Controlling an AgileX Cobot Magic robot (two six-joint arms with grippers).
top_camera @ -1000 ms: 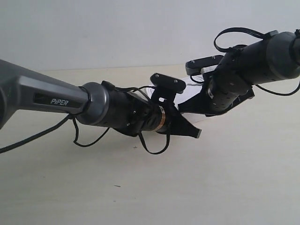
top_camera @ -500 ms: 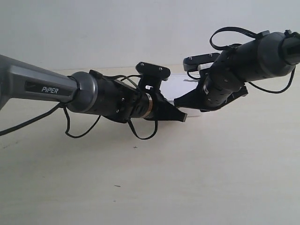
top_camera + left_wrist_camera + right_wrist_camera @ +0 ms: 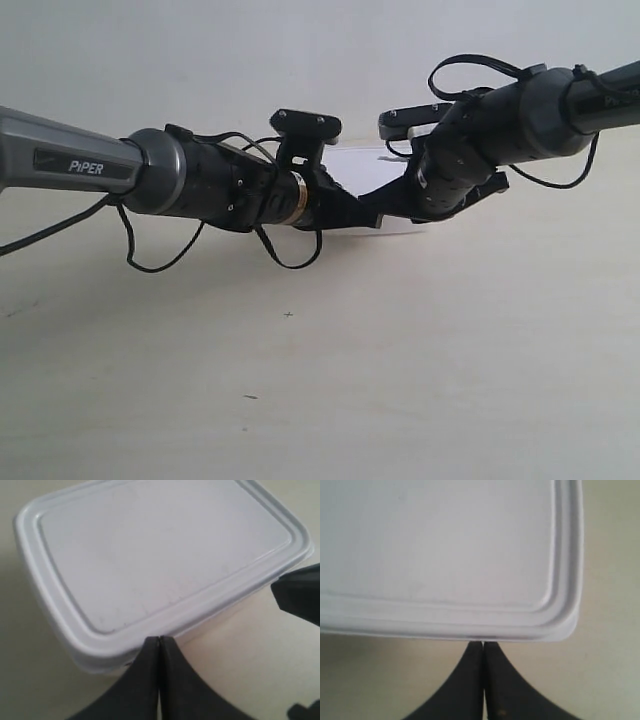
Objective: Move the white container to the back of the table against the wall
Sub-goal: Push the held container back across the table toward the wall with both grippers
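The white container (image 3: 165,555) lies lid up on the table (image 3: 420,380). My left gripper (image 3: 159,640) is shut, its joined tips pressed against the container's side just under the lid rim, near a corner. My right gripper (image 3: 483,643) is also shut, tips touching the edge of the container (image 3: 440,550) near another corner. From the exterior, the container (image 3: 360,165) shows only as a white patch behind both wrists, close to the wall (image 3: 200,60). The arm at the exterior view's left (image 3: 230,190) and the arm at the exterior view's right (image 3: 490,130) meet in front of it.
The other arm's black finger (image 3: 299,597) juts in beside the container in the left wrist view. Loose black cables (image 3: 290,255) hang below the wrists. Small dark specks (image 3: 288,315) mark the pale tabletop in the foreground.
Both arms have moved away from the camera toward the wall, and the container has slid back with them. Both grippers have stayed shut.
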